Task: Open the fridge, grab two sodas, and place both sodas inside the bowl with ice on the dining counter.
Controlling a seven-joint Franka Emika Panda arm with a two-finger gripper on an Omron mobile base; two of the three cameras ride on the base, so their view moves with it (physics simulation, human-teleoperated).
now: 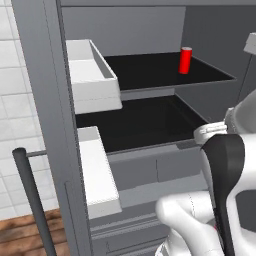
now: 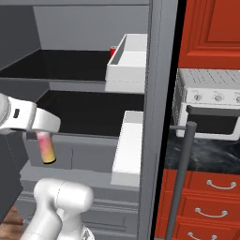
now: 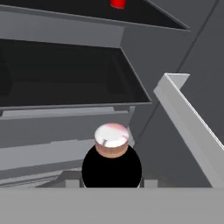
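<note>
In front of the open fridge [image 1: 45, 100], my claw [image 2: 46, 140] is clenched around one soda [image 2: 47, 147], a light, rigid, slick can best gripped mid-body.

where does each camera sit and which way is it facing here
Left base view: behind the arm on its left, facing the open fridge; a red soda can stands on the upper shelf, and the white arm rises at lower right.
Right base view: behind the arm on its right, facing the same shelves plus the oven; the end effector holds a pale pinkish can.
Hand view: on the hand, looking along the held can into the fridge.
Shared: both base views show the fridge shelves and white door bins.
</note>
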